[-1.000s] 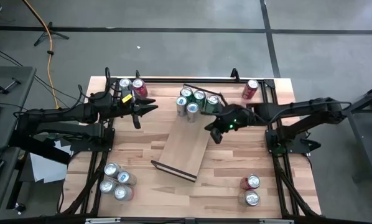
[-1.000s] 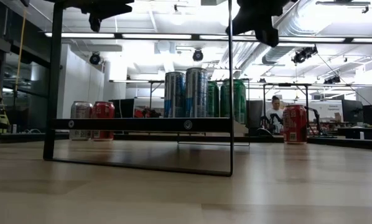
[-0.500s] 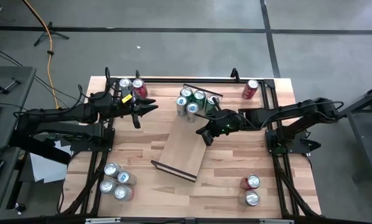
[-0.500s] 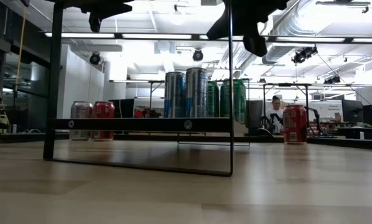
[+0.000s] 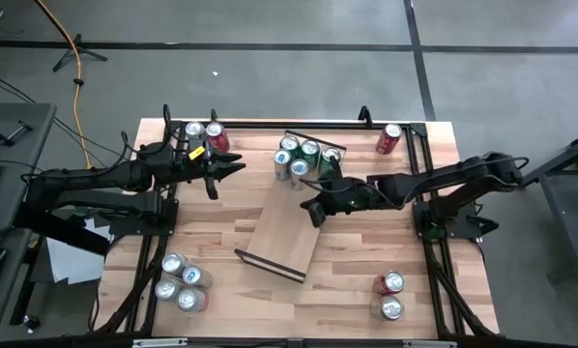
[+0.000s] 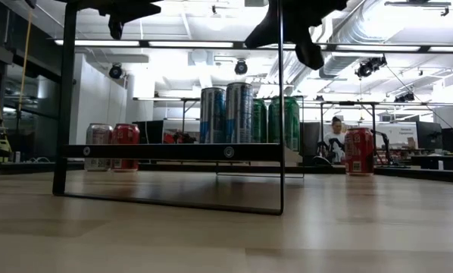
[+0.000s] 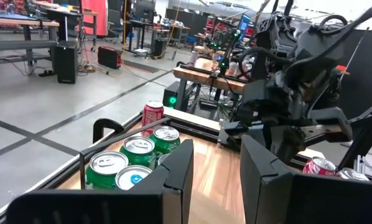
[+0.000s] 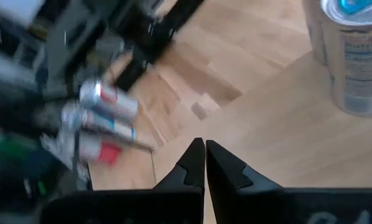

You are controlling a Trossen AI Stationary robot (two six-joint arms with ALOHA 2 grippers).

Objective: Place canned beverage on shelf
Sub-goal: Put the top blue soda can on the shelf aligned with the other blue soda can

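Note:
The shelf (image 5: 287,230), a light-wood board on thin dark rails, lies slantwise at mid-table. Several tall cans (image 5: 301,159), silver-blue and green, stand on its far end; in the low view these cans (image 6: 238,114) rise above the shelf board (image 6: 173,152). My right gripper (image 5: 314,215) hangs shut over the board's right edge, just near of the cans, slanting down, with nothing in it; its wrist view shows the gripper (image 8: 205,149) above bare board (image 8: 285,124). My left gripper (image 5: 239,169) waits level, left of the cans, slightly open (image 7: 216,155) and empty.
A red can (image 5: 390,138) stands at the far right. Two cans (image 5: 205,133) stand at the far left, four cans (image 5: 183,282) at the near left and two cans (image 5: 390,295) at the near right. Dark frame rails (image 5: 419,145) border the tabletop.
My right gripper has gone toward the table's left edge and somewhat down, coming in over the shelf's right edge beside the cans, and it has rolled about its own line. It has stayed shut. The cans and the shelf have not moved.

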